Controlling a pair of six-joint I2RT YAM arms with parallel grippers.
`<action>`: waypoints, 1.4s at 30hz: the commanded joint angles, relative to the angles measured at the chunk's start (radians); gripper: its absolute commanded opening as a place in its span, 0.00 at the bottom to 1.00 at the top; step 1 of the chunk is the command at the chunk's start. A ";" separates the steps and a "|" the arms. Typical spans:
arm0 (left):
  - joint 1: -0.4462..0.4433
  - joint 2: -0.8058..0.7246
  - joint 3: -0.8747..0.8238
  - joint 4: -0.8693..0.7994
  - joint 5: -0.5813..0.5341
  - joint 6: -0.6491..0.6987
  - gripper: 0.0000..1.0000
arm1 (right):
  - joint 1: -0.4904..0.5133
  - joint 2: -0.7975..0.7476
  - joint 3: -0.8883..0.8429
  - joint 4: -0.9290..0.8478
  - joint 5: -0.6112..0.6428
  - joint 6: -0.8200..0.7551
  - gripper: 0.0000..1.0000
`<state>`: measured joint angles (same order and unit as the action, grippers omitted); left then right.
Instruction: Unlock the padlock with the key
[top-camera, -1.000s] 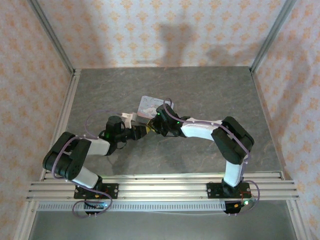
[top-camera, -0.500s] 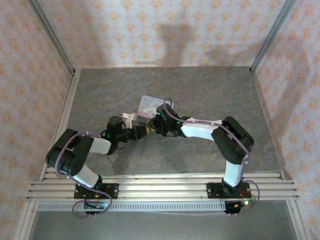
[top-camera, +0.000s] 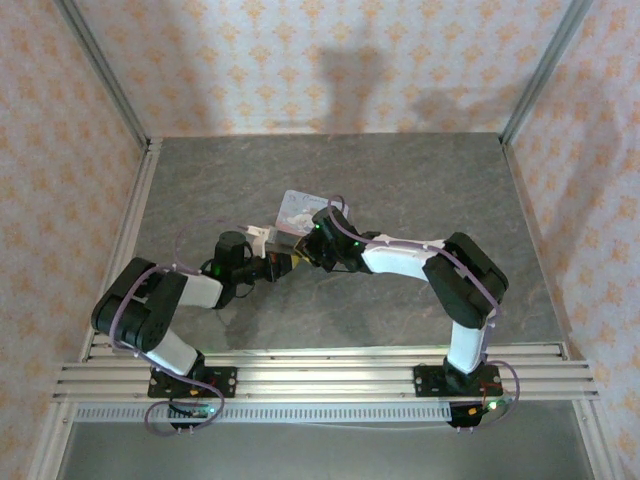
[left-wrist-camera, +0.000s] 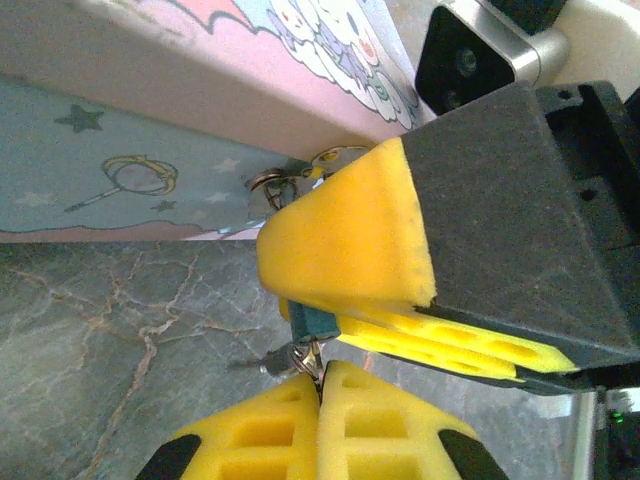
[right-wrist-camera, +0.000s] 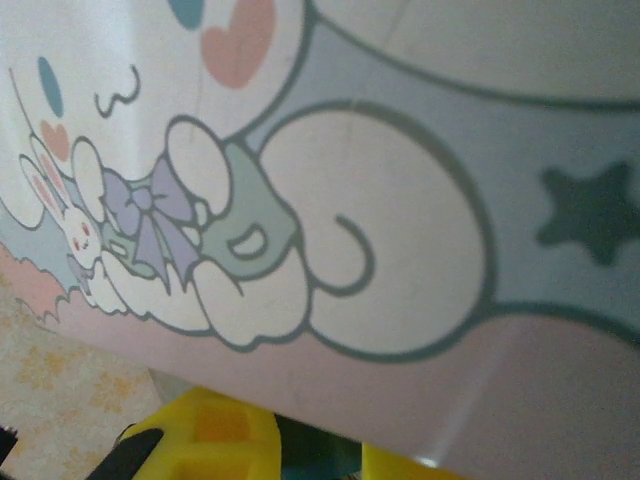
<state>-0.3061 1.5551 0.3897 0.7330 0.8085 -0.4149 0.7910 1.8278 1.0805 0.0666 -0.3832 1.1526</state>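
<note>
The padlock (left-wrist-camera: 303, 322) is a tiny dark teal body. It is clenched between the yellow foam pads of the right hand (left-wrist-camera: 305, 305), just beside the side of the tin (top-camera: 298, 212). The key (left-wrist-camera: 292, 358) is thin and silvery, and the left hand (left-wrist-camera: 320, 385) pinches it at its tip. Its end is right at the padlock, but I cannot tell if it is inside. The tabletop (top-camera: 400, 190) is grey with marble veins, and walls (top-camera: 300, 60) with a pale orange pattern stand around it. I count one padlock, one key, one tin and two arms.
</note>
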 joint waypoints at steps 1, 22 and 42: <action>-0.030 -0.055 0.014 -0.116 -0.093 0.130 0.00 | -0.003 0.007 0.047 -0.017 -0.012 0.029 0.00; -0.296 -0.149 -0.069 -0.150 -0.648 0.401 0.00 | -0.010 -0.046 0.132 -0.295 0.020 -0.069 0.00; -0.503 -0.068 -0.054 -0.121 -0.930 0.419 0.00 | -0.010 -0.043 0.171 -0.462 0.027 -0.207 0.00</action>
<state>-0.8249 1.5063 0.3355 0.6170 -0.0902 0.0441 0.7879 1.8187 1.2438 -0.3641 -0.3813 0.9810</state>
